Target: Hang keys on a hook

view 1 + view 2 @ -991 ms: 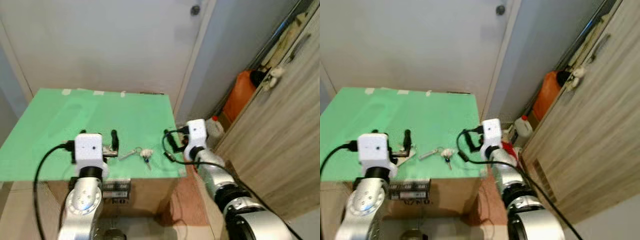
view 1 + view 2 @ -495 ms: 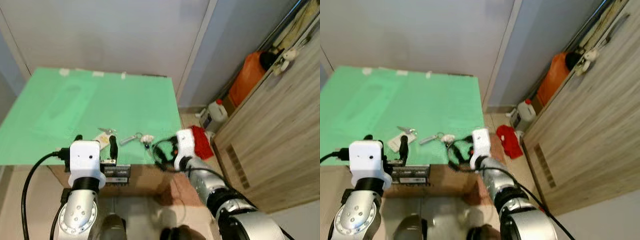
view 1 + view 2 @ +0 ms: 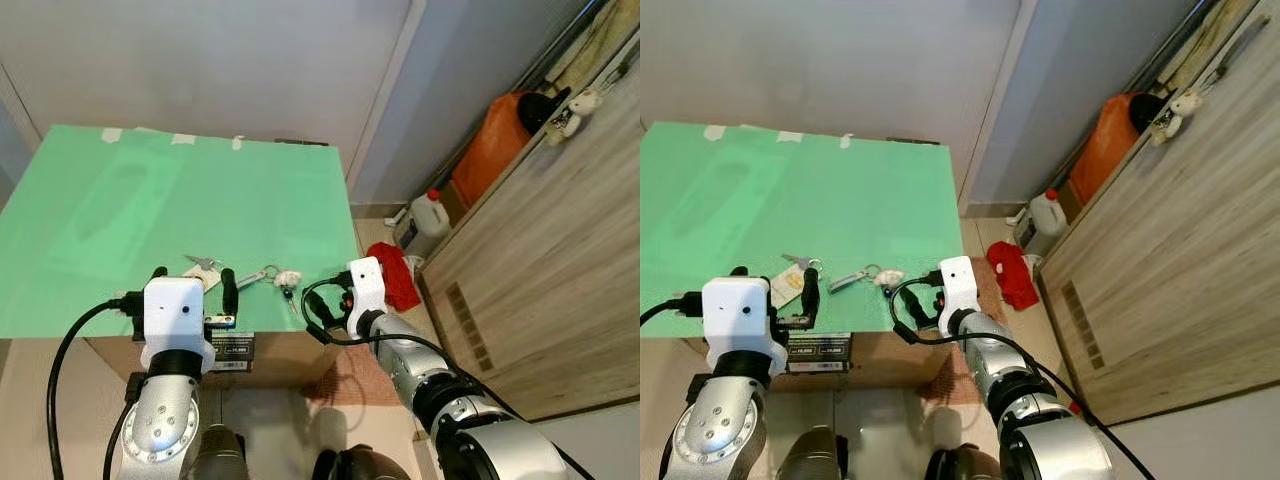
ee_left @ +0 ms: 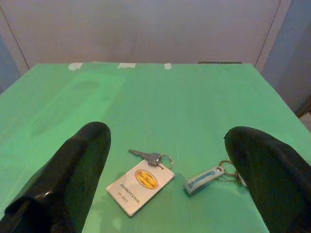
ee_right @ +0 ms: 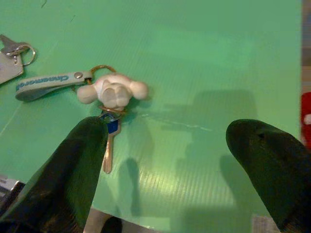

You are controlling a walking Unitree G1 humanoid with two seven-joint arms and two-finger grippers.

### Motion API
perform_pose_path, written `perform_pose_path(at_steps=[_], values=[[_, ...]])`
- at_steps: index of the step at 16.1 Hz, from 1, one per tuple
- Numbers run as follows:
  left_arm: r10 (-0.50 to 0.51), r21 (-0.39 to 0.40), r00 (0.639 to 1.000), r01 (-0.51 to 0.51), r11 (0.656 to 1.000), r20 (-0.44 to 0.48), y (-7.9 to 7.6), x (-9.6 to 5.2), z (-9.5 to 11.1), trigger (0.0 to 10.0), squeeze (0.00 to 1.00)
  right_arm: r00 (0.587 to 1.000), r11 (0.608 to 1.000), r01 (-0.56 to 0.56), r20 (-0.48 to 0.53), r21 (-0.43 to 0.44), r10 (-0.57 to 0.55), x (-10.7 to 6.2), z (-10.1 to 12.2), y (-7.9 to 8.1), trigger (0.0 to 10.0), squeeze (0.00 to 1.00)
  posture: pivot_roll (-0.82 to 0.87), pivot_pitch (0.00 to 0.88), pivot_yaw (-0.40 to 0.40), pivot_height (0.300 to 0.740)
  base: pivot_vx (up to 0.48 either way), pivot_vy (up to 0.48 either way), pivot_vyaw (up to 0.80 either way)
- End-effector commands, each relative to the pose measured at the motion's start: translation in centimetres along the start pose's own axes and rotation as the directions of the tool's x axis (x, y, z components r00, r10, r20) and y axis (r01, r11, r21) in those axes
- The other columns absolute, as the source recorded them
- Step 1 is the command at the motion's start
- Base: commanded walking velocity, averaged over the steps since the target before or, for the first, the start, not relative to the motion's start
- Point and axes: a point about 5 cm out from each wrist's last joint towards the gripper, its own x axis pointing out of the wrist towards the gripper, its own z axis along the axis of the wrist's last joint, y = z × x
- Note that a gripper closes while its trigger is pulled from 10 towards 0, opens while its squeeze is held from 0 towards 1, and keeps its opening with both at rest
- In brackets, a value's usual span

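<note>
Two key sets lie near the front edge of the green table (image 3: 150,210). One is a key on a white tag with a yellow oval (image 4: 141,182). The other is a key bunch (image 5: 112,92) with a grey strap, a white figure and a blue-headed key. My left gripper (image 3: 193,283) stands open at the table's front edge, just short of the tagged key (image 3: 200,270). My right gripper (image 3: 325,312) is open too, low at the front right corner, with the key bunch (image 3: 275,275) slightly ahead of its fingers.
The table top rests on a cardboard box (image 3: 270,355). To the right stand a wooden cabinet (image 3: 540,270), an orange container (image 3: 495,140), a white jug (image 3: 430,215) and a red cloth (image 3: 398,275) on the floor. A small plush toy (image 3: 575,108) hangs at the cabinet's top.
The camera has tilted down. Both grippers have stayed near the table's front edge, the right one now lower. The tagged key, hidden before behind my left wrist, is now in view.
</note>
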Motion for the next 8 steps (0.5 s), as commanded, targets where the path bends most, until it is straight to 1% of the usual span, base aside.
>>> perform_pose_path(at_steps=[1, 4, 8], values=[[-0.008, -0.011, 1.0, 0.008, 1.0, -0.014, -0.3, 0.4, -0.4, 10.0, 0.0, 0.999, 1.0, 0.006, 0.052, -0.023, -0.005, 0.3, 1.3, 0.0, 10.0, 0.0, 0.31, 0.098, -0.198, 0.689, 0.0, 0.0, 0.0], [-0.009, -0.022, 1.0, 0.009, 1.0, -0.006, -0.4, 1.6, -0.6, 10.0, 0.0, 0.998, 1.0, 0.012, 0.069, -0.029, -0.01, 0.3, 1.6, 0.0, 10.0, 0.0, 0.29, 0.047, -0.193, 0.659, 0.0, 0.0, 0.0], [-0.023, -0.027, 1.0, 0.023, 0.999, 0.001, -0.9, 2.4, -0.8, 10.0, 0.0, 0.996, 0.999, 0.035, 0.077, -0.035, -0.032, 0.1, 1.8, -0.5, 10.0, 0.0, 0.27, 0.022, -0.187, 0.62, 0.0, 0.0, 0.0]])
